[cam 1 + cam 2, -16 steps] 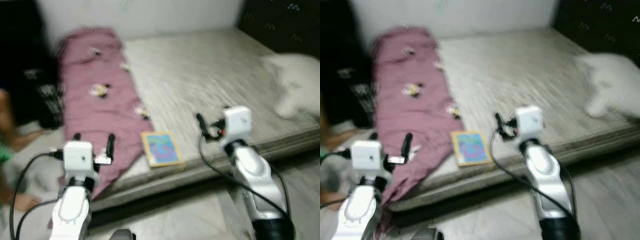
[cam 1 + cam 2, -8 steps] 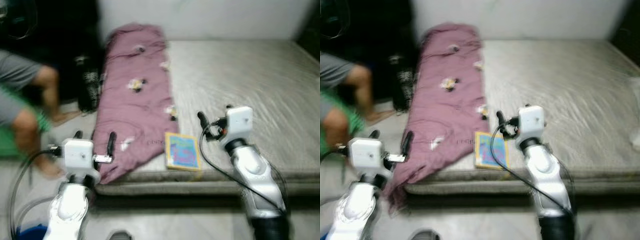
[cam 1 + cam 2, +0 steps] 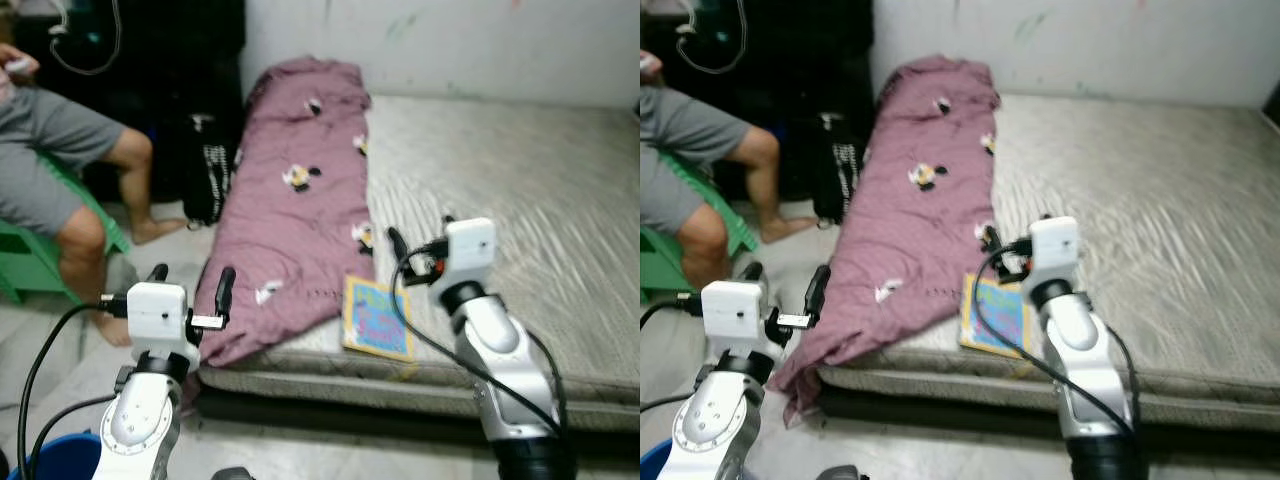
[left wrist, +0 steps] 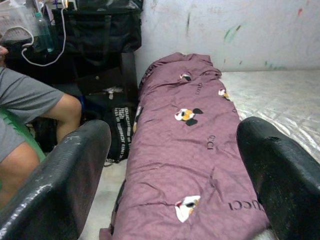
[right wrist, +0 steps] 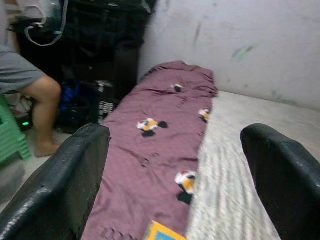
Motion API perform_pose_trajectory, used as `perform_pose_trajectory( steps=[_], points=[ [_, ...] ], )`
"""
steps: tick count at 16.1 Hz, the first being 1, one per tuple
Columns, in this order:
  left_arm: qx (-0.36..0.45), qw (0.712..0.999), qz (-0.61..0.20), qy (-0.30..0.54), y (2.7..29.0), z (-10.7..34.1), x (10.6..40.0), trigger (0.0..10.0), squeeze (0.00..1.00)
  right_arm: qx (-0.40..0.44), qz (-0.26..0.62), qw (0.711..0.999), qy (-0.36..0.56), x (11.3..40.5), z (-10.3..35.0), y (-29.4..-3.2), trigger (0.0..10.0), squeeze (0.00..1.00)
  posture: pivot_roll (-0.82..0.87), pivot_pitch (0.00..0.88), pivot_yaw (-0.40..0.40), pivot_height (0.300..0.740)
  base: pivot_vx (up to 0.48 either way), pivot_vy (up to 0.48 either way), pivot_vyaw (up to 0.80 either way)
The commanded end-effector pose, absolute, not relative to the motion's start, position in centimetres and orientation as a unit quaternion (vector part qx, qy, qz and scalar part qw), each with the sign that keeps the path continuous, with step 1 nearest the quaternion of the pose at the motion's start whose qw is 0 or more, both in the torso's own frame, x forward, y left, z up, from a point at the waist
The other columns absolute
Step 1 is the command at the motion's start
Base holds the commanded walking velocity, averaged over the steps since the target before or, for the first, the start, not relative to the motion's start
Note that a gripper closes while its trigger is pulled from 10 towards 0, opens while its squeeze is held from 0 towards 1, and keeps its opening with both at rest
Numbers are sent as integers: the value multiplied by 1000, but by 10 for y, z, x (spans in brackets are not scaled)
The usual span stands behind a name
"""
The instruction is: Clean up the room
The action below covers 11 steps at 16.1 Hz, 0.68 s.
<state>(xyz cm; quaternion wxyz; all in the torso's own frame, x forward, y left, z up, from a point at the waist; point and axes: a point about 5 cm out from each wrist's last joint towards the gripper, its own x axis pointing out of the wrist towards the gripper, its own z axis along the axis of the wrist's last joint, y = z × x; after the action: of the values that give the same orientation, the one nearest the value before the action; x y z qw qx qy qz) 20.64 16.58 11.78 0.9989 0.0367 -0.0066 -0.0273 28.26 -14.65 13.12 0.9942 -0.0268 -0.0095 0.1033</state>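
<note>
A purple blanket [image 3: 300,200] with small cartoon prints lies lengthwise along the left side of a bare grey mattress [image 3: 540,200], its near end drooping over the edge. A colourful picture book [image 3: 378,318] lies flat near the mattress's front edge, just right of the blanket. My left gripper [image 3: 192,280] is open and empty, lined up with the blanket's drooping end. My right gripper [image 3: 420,236] is open and empty above the mattress, just beyond the book. The left wrist view looks along the blanket [image 4: 185,150] between its fingers [image 4: 55,185].
A person [image 3: 60,190] sits on a green chair [image 3: 30,260] at the left, legs reaching toward the bed. A black bag [image 3: 208,170] stands on the floor between the person and the mattress. A blue bucket rim [image 3: 45,465] shows by my left arm.
The camera has swung left: the bed shifted right in view, the white pillow left the picture and the seated person came in. Both arms have swung with it, grippers still open.
</note>
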Motion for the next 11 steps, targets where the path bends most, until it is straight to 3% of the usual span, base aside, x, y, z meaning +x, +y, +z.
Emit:
perform_pose_trajectory(
  steps=[1, 5, 11],
  points=[
    [38, 999, -35, -18, 164, 122, 208, 10000, 0, -28, 101, 994, -24, 286, 138, -147, 10000, 0, -39, 0, -52, 740, 334, 0, 0],
    [40, 999, -34, -15, 164, 121, 207, 10000, 0, -30, 98, 994, -24, 285, 138, -147, 10000, 0, -37, 0, -52, 740, 345, 0, 0],
    [54, 998, 0, -14, 169, 121, 212, 10000, 0, -32, 88, 995, -24, 287, 138, -149, 10000, 0, -33, 0, -53, 740, 0, 0, 0]
  ],
)
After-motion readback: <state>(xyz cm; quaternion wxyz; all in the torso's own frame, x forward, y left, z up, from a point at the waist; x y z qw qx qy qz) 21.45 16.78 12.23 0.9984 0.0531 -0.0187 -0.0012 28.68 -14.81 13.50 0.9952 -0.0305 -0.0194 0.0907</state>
